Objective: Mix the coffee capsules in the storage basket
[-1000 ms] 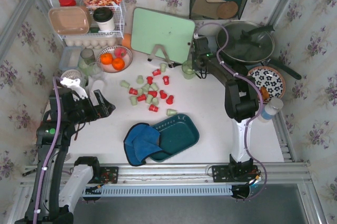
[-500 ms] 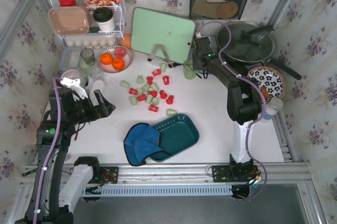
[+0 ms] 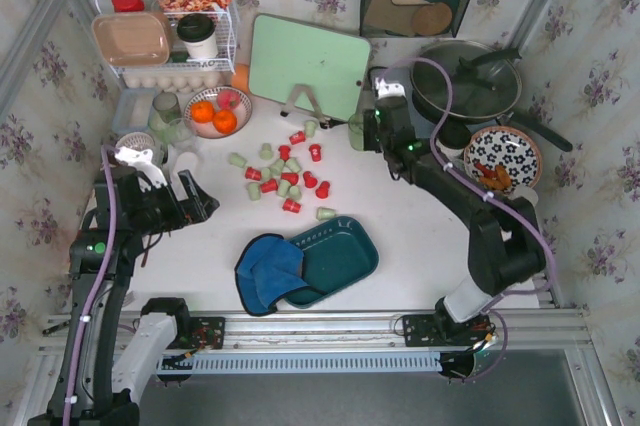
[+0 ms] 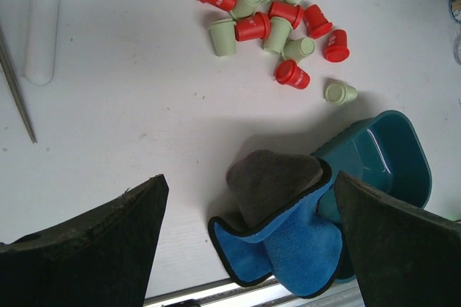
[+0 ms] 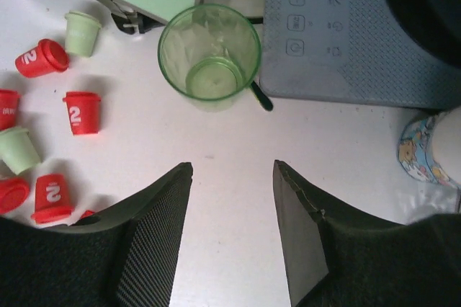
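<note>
Capsules (image 5: 81,111) beside right fingers (image 5: 155,228), seemingly apart

Glossy plastic storage basket (image 3: 345,256), fuzzy cloth (image 3: 268,268), clear glass cup (image 5: 209,55).

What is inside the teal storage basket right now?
A blue cloth drapes over the left end of the storage basket in the top view. The visible floor holds no coffee capsules; they lie on the table. Anything under the cloth is hidden.

Before me the coffee capsules (image 3: 288,178), red and pale green, lie scattered on the bench (image 3: 400,208), most tipped over. The dark teal storage basket (image 3: 345,256) sits nearer me, apart.
</note>
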### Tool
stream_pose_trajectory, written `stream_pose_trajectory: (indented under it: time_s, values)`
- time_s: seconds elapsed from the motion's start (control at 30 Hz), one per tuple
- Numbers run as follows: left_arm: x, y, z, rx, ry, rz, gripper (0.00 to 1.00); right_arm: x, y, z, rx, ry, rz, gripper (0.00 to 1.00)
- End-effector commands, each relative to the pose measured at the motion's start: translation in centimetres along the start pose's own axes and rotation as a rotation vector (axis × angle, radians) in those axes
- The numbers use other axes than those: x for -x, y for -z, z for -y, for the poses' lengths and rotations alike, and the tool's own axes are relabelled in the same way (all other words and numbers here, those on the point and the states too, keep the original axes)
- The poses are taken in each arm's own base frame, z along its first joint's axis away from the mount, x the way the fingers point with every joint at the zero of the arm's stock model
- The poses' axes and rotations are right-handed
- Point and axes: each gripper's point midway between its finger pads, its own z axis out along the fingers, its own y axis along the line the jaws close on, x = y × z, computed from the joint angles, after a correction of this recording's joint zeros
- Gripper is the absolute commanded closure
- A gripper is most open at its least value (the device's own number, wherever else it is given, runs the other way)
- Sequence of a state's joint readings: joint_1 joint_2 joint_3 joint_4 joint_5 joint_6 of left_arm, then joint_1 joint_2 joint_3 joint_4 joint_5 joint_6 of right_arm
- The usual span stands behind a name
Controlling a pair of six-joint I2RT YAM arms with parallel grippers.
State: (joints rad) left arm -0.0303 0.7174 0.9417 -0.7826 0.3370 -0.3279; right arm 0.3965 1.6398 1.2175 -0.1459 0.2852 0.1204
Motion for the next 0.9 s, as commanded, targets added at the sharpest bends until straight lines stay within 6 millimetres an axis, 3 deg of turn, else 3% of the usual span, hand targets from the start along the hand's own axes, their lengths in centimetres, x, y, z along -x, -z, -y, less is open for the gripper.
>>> stream_pose_trajectory:
  time_s: [0.0, 0.17, 0.33, 0.37, 0.43, 0.67, 0.77, 0.87]
  values:
    - [0.3, -0.5, -0.2, 0.005, 0.005, 0.001, 0.00, 1.9, 2.2, 0.3, -0.034, -0.028, 0.170, 0.44]
    - [0.1, -1.1, -0.5, 0.019, 0.017, -0.033, 0.00, 0.6, 5.3, 0.4, -0.040, -0.034, 0.235, 0.38]
    - [-0.5, -2.0, -1.0, 0.034, 0.033, -0.099, 0.00, -2.7, 7.2, 0.5, -0.042, -0.017, 0.243, 0.30]
    - [-0.7, -2.2, -1.1, 0.037, 0.038, -0.114, 0.00, -3.2, 7.9, -0.6, -0.012, -0.003, 0.249, 0.29]
    - [-0.9, -2.5, -1.2, 0.042, 0.046, -0.136, 0.00, -4.1, 8.8, -1.0, 0.003, 0.005, 0.260, 0.27]
    - [-1.4, -3.5, -2.4, 0.137, 0.036, -0.161, 0.00, -6.1, 10.4, -1.7, 0.099, -0.028, 0.327, 0.27]
    - [-2.3, -3.9, -2.3, 0.185, -0.017, -0.192, 0.00, -7.3, 11.1, -2.4, 0.157, -0.043, 0.349, 0.27]
    - [-4.0, -4.7, -1.5, 0.221, -0.080, -0.242, 0.00, -7.0, 11.6, -2.7, 0.184, -0.050, 0.373, 0.26]
